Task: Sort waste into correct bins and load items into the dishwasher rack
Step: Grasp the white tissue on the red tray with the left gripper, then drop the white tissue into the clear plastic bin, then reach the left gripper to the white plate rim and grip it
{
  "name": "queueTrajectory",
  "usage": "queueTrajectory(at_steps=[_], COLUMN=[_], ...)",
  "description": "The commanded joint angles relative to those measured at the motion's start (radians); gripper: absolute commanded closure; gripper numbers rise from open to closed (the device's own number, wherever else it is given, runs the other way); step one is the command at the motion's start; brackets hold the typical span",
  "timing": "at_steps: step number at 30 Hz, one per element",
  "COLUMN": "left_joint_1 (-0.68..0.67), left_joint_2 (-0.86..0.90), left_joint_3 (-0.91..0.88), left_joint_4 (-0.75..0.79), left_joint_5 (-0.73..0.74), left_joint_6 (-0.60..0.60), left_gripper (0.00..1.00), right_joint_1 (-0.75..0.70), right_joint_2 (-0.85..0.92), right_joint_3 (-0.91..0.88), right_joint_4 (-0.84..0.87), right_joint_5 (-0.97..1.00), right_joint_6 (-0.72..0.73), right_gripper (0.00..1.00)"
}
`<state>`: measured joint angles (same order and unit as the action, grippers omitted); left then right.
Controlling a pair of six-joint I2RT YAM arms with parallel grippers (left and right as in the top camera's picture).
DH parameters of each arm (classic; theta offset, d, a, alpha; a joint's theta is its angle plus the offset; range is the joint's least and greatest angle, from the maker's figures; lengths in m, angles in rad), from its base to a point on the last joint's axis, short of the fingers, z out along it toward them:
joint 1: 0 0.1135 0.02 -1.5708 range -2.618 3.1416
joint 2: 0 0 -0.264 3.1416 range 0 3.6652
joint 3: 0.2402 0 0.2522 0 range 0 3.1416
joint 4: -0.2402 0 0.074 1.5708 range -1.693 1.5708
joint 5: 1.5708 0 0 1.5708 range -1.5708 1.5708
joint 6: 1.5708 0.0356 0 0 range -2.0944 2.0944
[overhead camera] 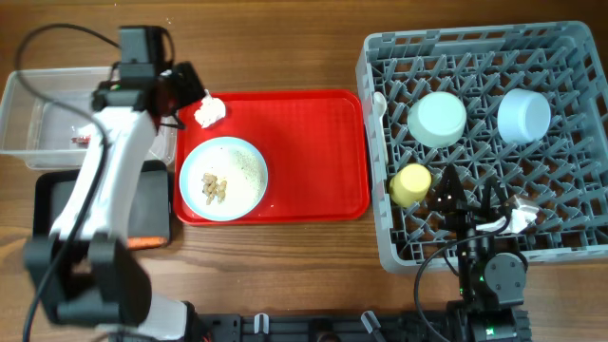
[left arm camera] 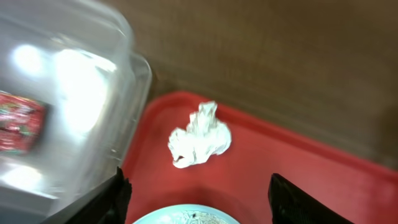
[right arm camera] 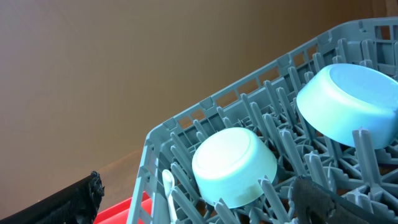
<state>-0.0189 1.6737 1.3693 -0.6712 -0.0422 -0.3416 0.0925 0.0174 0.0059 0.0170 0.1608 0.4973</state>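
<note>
A crumpled white tissue [overhead camera: 209,111] [left arm camera: 199,137] lies in the far left corner of the flat red tray [overhead camera: 313,152]. My left gripper [overhead camera: 187,87] [left arm camera: 199,202] hangs open and empty well above it. The light-blue plate [overhead camera: 223,178] [left arm camera: 186,216] holds rice and brown scraps [overhead camera: 215,187]. The red wrapper [overhead camera: 81,140] [left arm camera: 18,121] lies in the clear tub [overhead camera: 28,90] [left arm camera: 81,93]. A carrot piece [overhead camera: 142,241] lies in the black tray [overhead camera: 57,204]. The grey rack [overhead camera: 570,190] [right arm camera: 186,124] holds the pale green bowl [overhead camera: 437,119] [right arm camera: 233,167], light-blue bowl [overhead camera: 523,115] [right arm camera: 348,102], yellow-green cup [overhead camera: 411,184] and white spoon [overhead camera: 379,104] [right arm camera: 168,186]. My right gripper [overhead camera: 470,195] [right arm camera: 199,202] is open and empty over the rack's front.
The clear tub's wall stands close to the left of my left gripper. The rack's upright pegs surround my right gripper. Bare wooden table [overhead camera: 285,47] lies behind the red tray and between the tray and the rack.
</note>
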Motion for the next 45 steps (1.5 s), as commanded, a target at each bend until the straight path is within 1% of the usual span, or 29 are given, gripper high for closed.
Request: queueTrajectory(at_steps=[1,9,11,13,15,16,17,19,21,25,27,28,29,30,31,32,33,34,35,36,37,40,43,45], left_joint_1=[-0.019,-0.025,-0.026,-0.026,-0.030,-0.030,-0.030,-0.027,-0.021,-0.006,0.015,0.031,0.062,0.086,0.118,0.146,0.180,0.199,0.210,0.225,0.230,0.224,0.183,0.122], left_joint_2=[0.194,0.363,0.382,0.385,0.381,0.375,0.366,0.335,0.275,0.132,0.050,0.012,-0.027,-0.042,-0.048,-0.047,-0.032,-0.017,-0.005,0.021,0.034,0.027,-0.029,-0.088], left_joint_3=[-0.027,-0.027,-0.027,-0.027,-0.026,-0.026,-0.023,-0.012,0.005,0.020,0.020,0.019,0.019,0.019,0.019,0.019,0.019,0.019,0.019,0.019,0.019,0.023,0.055,0.074], left_joint_4=[0.049,0.169,0.188,0.195,0.199,0.204,0.202,0.175,0.114,0.029,-0.012,-0.033,-0.054,-0.060,-0.060,-0.060,-0.058,-0.054,-0.050,-0.044,-0.043,-0.057,-0.090,-0.112], left_joint_5=[0.021,0.015,0.016,0.016,0.035,0.054,0.077,0.117,0.121,0.109,0.033,-0.037,-0.139,-0.190,-0.225,-0.229,-0.228,-0.224,-0.223,-0.220,-0.209,-0.201,-0.183,-0.183], left_joint_6=[0.024,0.024,0.024,0.023,0.023,0.023,0.019,0.013,-0.032,-0.037,-0.051,-0.072,-0.091,-0.093,-0.093,-0.094,-0.117,-0.123,-0.122,-0.114,-0.107,-0.084,-0.084,-0.085], left_gripper=[0.26,0.28,0.33,0.44,0.74,0.83,0.95,0.96,0.96,0.96,0.96,0.96,0.96,0.96,0.96,0.96,0.93,0.81,0.51,0.24,0.15,0.07,0.06,0.10], right_joint_1=[-0.005,-0.005,-0.005,-0.005,-0.005,-0.005,-0.005,-0.005,-0.005,-0.005,-0.005,-0.005,-0.005,-0.005,-0.005,-0.005,-0.005,-0.005,-0.005,-0.005,-0.005,-0.005,-0.005,-0.005], right_joint_2=[-0.007,-0.007,-0.007,-0.007,-0.007,-0.007,-0.007,-0.007,-0.007,-0.007,-0.007,-0.007,-0.007,-0.007,-0.007,-0.007,-0.007,-0.007,-0.007,-0.007,-0.007,-0.007,-0.007,-0.007], right_joint_3=[-0.001,-0.001,-0.001,-0.001,-0.001,-0.001,-0.001,-0.001,-0.001,-0.001,-0.001,-0.001,-0.001,-0.001,-0.001,-0.001,-0.001,-0.001,-0.001,-0.001,-0.001,-0.001,-0.001,-0.001], right_joint_4=[0.006,0.006,0.006,0.006,0.006,0.006,0.006,0.006,0.006,0.006,0.006,0.006,0.006,0.006,0.006,0.006,0.006,0.006,0.006,0.006,0.006,0.006,0.006,0.006], right_joint_5=[-0.008,-0.008,-0.008,-0.008,-0.008,-0.008,-0.008,-0.008,-0.008,-0.008,-0.008,-0.008,-0.008,-0.008,-0.008,-0.008,-0.008,-0.008,-0.008,-0.008,-0.008,-0.008,-0.008,-0.008], right_joint_6=[0.007,0.008,0.007,0.008,0.007,0.007,0.008,0.007,0.007,0.007,0.008,0.007,0.007,0.007,0.007,0.007,0.008,0.007,0.007,0.008,0.007,0.007,0.008,0.008], right_gripper=[0.00,0.00,0.00,0.00,0.00,0.00,0.00,0.00,0.00,0.00,0.00,0.00,0.00,0.00,0.00,0.00,0.00,0.00,0.00,0.00,0.00,0.00,0.00,0.00])
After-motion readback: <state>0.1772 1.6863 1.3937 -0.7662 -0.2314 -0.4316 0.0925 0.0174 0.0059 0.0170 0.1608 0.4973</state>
